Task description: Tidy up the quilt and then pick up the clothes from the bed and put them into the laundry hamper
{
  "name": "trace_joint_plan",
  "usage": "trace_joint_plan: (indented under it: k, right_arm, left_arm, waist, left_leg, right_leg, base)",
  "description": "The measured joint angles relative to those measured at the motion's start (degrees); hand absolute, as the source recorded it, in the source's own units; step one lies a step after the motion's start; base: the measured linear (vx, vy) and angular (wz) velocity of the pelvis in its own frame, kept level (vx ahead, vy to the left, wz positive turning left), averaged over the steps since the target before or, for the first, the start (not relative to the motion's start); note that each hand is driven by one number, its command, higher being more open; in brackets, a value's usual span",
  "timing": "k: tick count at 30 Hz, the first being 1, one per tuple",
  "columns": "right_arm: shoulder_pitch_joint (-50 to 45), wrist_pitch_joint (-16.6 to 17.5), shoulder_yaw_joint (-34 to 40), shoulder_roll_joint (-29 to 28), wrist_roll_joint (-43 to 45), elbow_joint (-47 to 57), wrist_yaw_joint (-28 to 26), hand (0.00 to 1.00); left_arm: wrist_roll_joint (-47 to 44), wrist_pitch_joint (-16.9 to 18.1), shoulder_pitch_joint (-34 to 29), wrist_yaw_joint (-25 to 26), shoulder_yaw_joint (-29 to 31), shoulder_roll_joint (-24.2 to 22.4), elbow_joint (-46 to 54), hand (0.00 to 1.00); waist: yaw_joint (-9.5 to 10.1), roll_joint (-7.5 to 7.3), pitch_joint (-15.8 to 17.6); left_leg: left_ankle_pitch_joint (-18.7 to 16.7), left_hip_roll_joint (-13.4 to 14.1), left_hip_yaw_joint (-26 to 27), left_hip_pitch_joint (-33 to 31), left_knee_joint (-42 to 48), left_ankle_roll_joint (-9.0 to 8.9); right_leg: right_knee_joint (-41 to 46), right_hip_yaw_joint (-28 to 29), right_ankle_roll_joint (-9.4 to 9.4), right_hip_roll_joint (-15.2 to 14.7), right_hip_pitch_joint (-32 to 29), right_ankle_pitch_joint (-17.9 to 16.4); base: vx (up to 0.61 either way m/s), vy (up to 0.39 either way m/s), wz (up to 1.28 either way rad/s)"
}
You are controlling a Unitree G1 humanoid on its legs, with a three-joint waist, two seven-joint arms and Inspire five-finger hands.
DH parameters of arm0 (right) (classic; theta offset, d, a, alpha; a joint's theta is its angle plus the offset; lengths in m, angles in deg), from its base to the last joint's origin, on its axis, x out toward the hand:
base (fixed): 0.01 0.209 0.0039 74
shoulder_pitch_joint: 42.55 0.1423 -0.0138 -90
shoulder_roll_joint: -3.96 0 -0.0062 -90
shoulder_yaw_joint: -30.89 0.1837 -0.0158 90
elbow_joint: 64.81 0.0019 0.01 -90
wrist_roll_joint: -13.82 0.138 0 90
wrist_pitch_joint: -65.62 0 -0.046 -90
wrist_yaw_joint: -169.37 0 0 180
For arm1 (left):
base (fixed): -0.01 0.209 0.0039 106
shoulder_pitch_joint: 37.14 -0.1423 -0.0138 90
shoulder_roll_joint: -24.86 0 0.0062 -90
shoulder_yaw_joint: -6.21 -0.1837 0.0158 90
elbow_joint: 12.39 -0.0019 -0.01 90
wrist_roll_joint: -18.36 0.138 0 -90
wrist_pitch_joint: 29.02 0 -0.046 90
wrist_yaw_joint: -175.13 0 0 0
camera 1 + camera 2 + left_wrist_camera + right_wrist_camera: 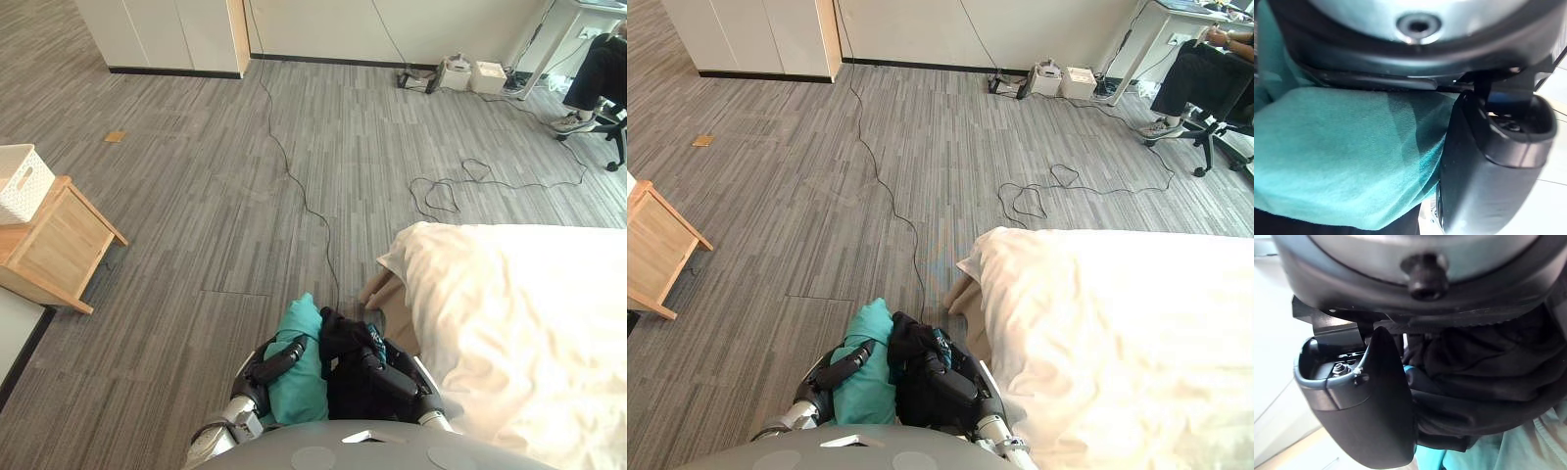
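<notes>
Grey floor (196,196) took up most of the rm. Big bed (390,305) sat on the robot's right w/ a pale quilt (529,323) lying rumpled over it. Far left stood a wooden table (59,245) w/ a white basket (22,181) on top, prob. the hamper, well apart from the robot. Person (598,73) sat in the far corner.

Right by the robot's chest were the clothes. Left hand (279,360) was curled round a green cloth (304,382). Right hand (397,377) was clamped on a black cloth (345,338), touching the green one.

Both looked soft, light & floppy. Loose ends could hang & slip, so best held by a bunched-up middle.

Basket was cut off at the edge. Right hand's fingers were hard to tell from the black cloth.
</notes>
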Motion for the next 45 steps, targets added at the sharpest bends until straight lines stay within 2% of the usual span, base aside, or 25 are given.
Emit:
trace_joint_plan:
  k: [7, 11, 12, 13, 14, 16, 18, 20, 22, 24, 25, 26, 27, 28, 29, 30, 31, 32, 34, 36, 39, 41, 42, 43, 45]
  right_arm:
    - [-0.1, 0.6, 0.1, -0.6, 0.1, -0.5, 1.0, 0.00]
    - [0.6, 4.4, 0.7, -2.6, 0.8, -4.0, 4.1, 0.00]
    - [1.9, 5.1, 1.2, -2.6, 0.8, -6.1, 5.0, 0.00]
    - [4.2, 5.2, 1.3, -2.2, 0.8, -8.9, 6.4, 0.00]
    - [5.3, 5.1, 1.3, -2.1, 0.8, -9.6, 7.2, 0.00]
    - [7.8, 5.0, 1.3, -1.5, 0.8, -10.6, 9.2, 0.00]
    - [10.3, 4.8, 1.6, -0.2, 0.9, -11.3, 11.9, 0.00]
    - [11.8, 3.6, 3.2, 1.2, 0.9, -12.1, 13.0, 0.00]
    - [13.0, 3.2, 4.9, 1.2, 0.9, -14.0, 13.4, 0.00]
    - [12.9, 3.0, 5.4, 1.2, 0.8, -14.1, 13.4, 0.00]
    - [12.7, 2.6, 5.5, 1.2, 0.8, -14.1, 13.6, 0.00]
    - [12.4, 1.4, 5.4, 1.3, 0.7, -14.8, 13.9, 0.00]
    - [13.0, 0.9, 5.0, 1.6, 0.5, -15.8, 14.0, 0.00]
    - [13.0, 0.9, 5.0, 1.6, 0.4, -16.4, 14.1, 0.00]
    - [13.1, 0.1, 4.9, 1.3, -0.1, -17.4, 14.3, 0.00]
    - [13.3, 0.0, 5.0, 1.5, -0.1, -18.0, 14.5, 0.00]
    - [13.2, -0.1, 5.0, 1.3, -0.1, -18.6, 14.8, 0.00]
    - [13.5, 0.1, 5.0, 0.7, -0.1, -18.6, 14.9, 0.00]
    - [14.2, 0.6, 4.7, -0.2, -0.1, -19.0, 14.5, 0.00]
    - [14.2, 1.4, 4.4, -0.3, -0.1, -18.8, 14.2, 0.00]
    - [14.1, 2.2, 4.7, -0.4, 0.4, -16.5, 14.6, 0.00]
    - [13.9, 2.3, 5.6, -0.3, 1.0, -13.7, 15.1, 0.00]
    - [14.1, 2.3, 5.9, 0.4, 1.3, -13.0, 15.5, 0.00]
    - [14.4, 2.3, 6.0, 0.6, 1.8, -12.9, 15.6, 0.00]
    - [14.6, 2.3, 6.1, 0.1, 2.3, -12.0, 15.9, 0.00]
  left_arm:
    - [-0.1, 0.3, -0.5, 0.1, 0.0, -0.6, -2.2, 0.00]
    - [-0.3, 1.3, 0.1, 1.4, 0.2, 0.0, -6.8, 0.00]
    - [-0.3, 2.7, 0.7, 2.4, 0.2, 0.3, -8.4, 0.00]
    - [-0.5, 4.9, 2.4, 4.1, 0.3, 0.4, -10.6, 0.00]
    - [-0.5, 5.5, 3.2, 4.9, 0.4, 0.4, -10.7, 0.00]
    - [-0.7, 7.6, 4.5, 6.8, 1.3, 0.6, -9.6, 0.00]
    - [-0.9, 9.2, 4.8, 10.0, 1.5, 0.1, -8.1, 0.00]
    - [-0.4, 10.4, 5.0, 11.9, 1.2, -1.3, -7.7, 0.00]
    - [-0.3, 11.6, 5.2, 13.3, 0.0, -1.2, -7.5, 0.00]
    - [-0.2, 12.0, 5.1, 14.7, -1.5, -0.5, -7.0, 0.00]
    - [-0.2, 11.9, 5.0, 15.1, -1.7, -0.4, -7.0, 0.00]
    - [-0.3, 11.4, 5.1, 16.0, -1.8, -0.7, -6.9, 0.00]
    - [-0.3, 11.3, 5.1, 16.5, -1.7, -1.0, -6.5, 0.00]
    - [-0.3, 11.1, 5.2, 16.4, -1.7, -1.1, -6.5, 0.00]
    - [-0.5, 10.7, 5.3, 16.3, -1.6, -1.1, -6.5, 0.00]
    - [-0.5, 10.2, 5.3, 16.1, -1.3, -1.1, -6.5, 0.00]
    - [-0.7, 9.6, 5.3, 15.9, -1.2, -0.9, -6.9, 0.00]
    - [-0.7, 9.6, 5.0, 15.4, -0.8, -0.1, -6.9, 0.00]
    - [-0.1, 10.0, 4.1, 15.4, -0.5, 1.4, -7.9, 0.00]
    - [0.4, 9.8, 4.0, 15.7, -0.8, 1.4, -8.5, 0.00]
    - [2.1, 8.6, 4.3, 15.7, -2.7, 1.8, -8.5, 0.00]
    - [2.1, 7.6, 4.8, 15.4, -4.6, 1.8, -8.5, 0.00]
    - [2.2, 7.3, 5.4, 14.8, -5.4, 1.8, -9.0, 0.00]
    - [2.1, 7.0, 6.0, 14.5, -5.5, 1.9, -9.0, 0.00]
    - [1.6, 6.3, 5.8, 14.1, -5.5, 2.3, -9.1, 0.00]
  waist:
    - [0.00, -0.04, -0.1]
    - [0.07, -0.19, 0.0]
    - [0.37, 0.03, 0.2]
    - [1.08, 0.77, 1.1]
    - [1.40, 1.38, 2.2]
    - [1.52, 1.24, 6.1]
    - [1.59, 3.13, 10.4]
    - [2.44, 4.70, 12.0]
    - [3.04, 4.85, 12.5]
    - [3.07, 4.83, 12.5]
    - [3.07, 4.72, 12.5]
    - [3.38, 4.41, 12.3]
    - [3.96, 4.57, 12.2]
    - [4.33, 4.75, 12.0]
    - [5.14, 4.58, 11.6]
    - [5.48, 4.23, 11.2]
    - [6.19, 3.66, 9.7]
    - [6.26, 2.82, 9.2]
    - [6.04, 0.72, 8.6]
    - [6.03, 0.89, 8.5]
    - [5.71, 1.72, 8.8]
    - [4.52, 3.02, 9.6]
    - [4.19, 3.81, 10.1]
    - [4.21, 3.93, 10.5]
    - [4.30, 3.75, 11.1]
  left_leg:
    - [-1.1, 0.5, 1.6, 0.1, 0.1, -0.89]
    - [-4.1, 1.5, 4.0, 0.0, 2.2, -1.27]
    - [-6.8, 2.1, 5.0, -1.0, 6.2, -1.85]
    - [-10.7, 3.8, 6.1, -4.4, 16.0, -3.05]
    - [-12.0, 4.8, 7.3, -5.7, 20.6, -3.67]
    - [-12.9, 7.5, 8.6, -10.6, 33.9, -4.81]
    - [-12.5, 11.2, 8.7, -18.0, 50.1, -7.37]
    - [-16.5, 11.2, 9.2, -18.1, 47.4, -5.83]
    - [-16.3, 10.9, 11.2, -18.1, 40.4, -5.35]
    - [-9.7, 11.1, 15.0, -17.8, 29.4, -4.22]
    - [-7.3, 11.0, 16.3, -17.3, 29.2, -3.30]
    - [-9.5, 9.6, 17.2, -16.5, 29.9, -0.43]
    - [-12.9, 9.4, 18.1, -17.6, 32.7, 0.09]
    - [-14.1, 9.3, 18.3, -18.1, 34.1, 0.89]
    - [-16.2, 8.6, 18.1, -18.2, 35.5, 2.57]
    - [-17.1, 8.0, 18.0, -17.9, 35.4, 2.81]
    - [-18.2, 6.8, 17.4, -17.5, 34.7, 3.46]
    - [-18.6, 5.3, 16.8, -15.3, 33.0, 3.74]
    - [-18.1, 2.7, 14.7, -10.7, 28.2, 4.45]
    - [-17.3, 1.9, 12.4, -6.3, 23.5, 4.48]
    - [-16.3, 1.7, 6.7, -0.2, 16.7, 3.90]
    - [-16.2, 2.3, 2.3, 3.3, 13.8, 3.62]
    - [-16.7, 2.8, 0.3, 5.4, 13.2, 2.59]
    - [-17.1, 2.9, -0.3, 6.6, 13.2, 1.89]
    - [-20.5, 4.0, -2.3, 12.2, 14.7, -3.69]
  right_leg:
    - [-1.0, 0.4, -0.06, 0.3, 0.1, 0.1]
    - [-3.1, 0.2, -0.07, 0.7, 1.6, 0.4]
    - [-3.1, 0.2, -0.17, 0.8, 2.3, 0.3]
    - [-3.1, 0.2, -0.67, 1.4, 3.0, -0.1]
    - [-3.3, 0.1, -0.83, 1.6, 3.8, -0.2]
    - [-4.1, -1.3, -0.92, 2.0, 6.4, -0.2]
    - [-5.2, -3.7, -1.82, 2.5, 9.9, -0.8]
    - [-5.1, -4.2, -1.66, 1.6, 12.2, -1.7]
    - [-5.0, -5.2, -1.17, -0.3, 14.1, -2.7]
    - [-5.2, -7.7, 0.71, -3.0, 17.5, -5.0]
    - [-5.5, -8.3, 1.08, -3.6, 18.7, -5.7]
    - [-6.0, -9.7, 0.76, -5.0, 20.0, -6.2]
    - [-5.7, -10.6, 0.71, -5.5, 20.1, -6.0]
    - [-5.4, -10.9, 0.74, -5.8, 20.1, -6.0]
    - [-3.1, -11.0, 0.79, -6.7, 19.6, -6.0]
    - [-1.0, -11.0, 0.97, -7.4, 18.9, -5.9]
    - [7.0, -10.8, 1.72, -9.1, 15.3, -5.7]
    - [19.4, -9.9, 4.04, -11.0, 10.8, -4.3]
    - [37.1, -9.3, 6.15, -11.3, 3.2, -3.5]
    - [41.2, -11.9, 4.44, -9.7, -1.0, -4.5]
    - [36.9, -17.4, 1.03, -7.6, -9.7, -8.6]
    - [27.0, -19.4, 0.70, -7.1, -14.4, -8.5]
    - [17.1, -18.1, 3.00, -6.3, -17.0, -6.1]
    - [12.4, -16.7, 3.07, -5.8, -18.2, -3.9]
    - [5.0, -10.3, 1.45, -4.0, -20.4, 4.2]
  base:
    - [0.00, -0.004, -0.08]
    - [0.06, -0.035, -0.15]
    - [0.13, -0.066, -0.23]
    - [0.12, -0.071, -0.17]
    - [0.07, -0.064, -0.01]
    - [0.01, -0.068, 0.34]
    - [0.06, -0.040, 0.64]
    - [0.12, 0.021, 0.38]
    - [0.20, 0.060, 0.26]
    - [0.27, 0.102, 0.37]
    - [0.31, 0.131, 0.39]
    - [0.35, 0.124, 0.17]
    - [0.35, 0.123, 0.10]
    - [0.40, 0.131, 0.04]
    - [0.34, 0.122, 0.10]
    - [0.44, 0.150, 0.15]
    - [0.46, 0.137, 0.24]
    - [0.46, 0.119, 0.29]
    - [0.48, 0.048, 0.45]
    - [0.47, -0.003, 0.69]
    - [0.42, -0.047, 0.81]
    - [0.44, -0.117, 1.19]
    - [0.36, -0.134, 1.08]
    - [0.45, -0.187, 1.03]
    - [0.49, -0.268, 0.96]
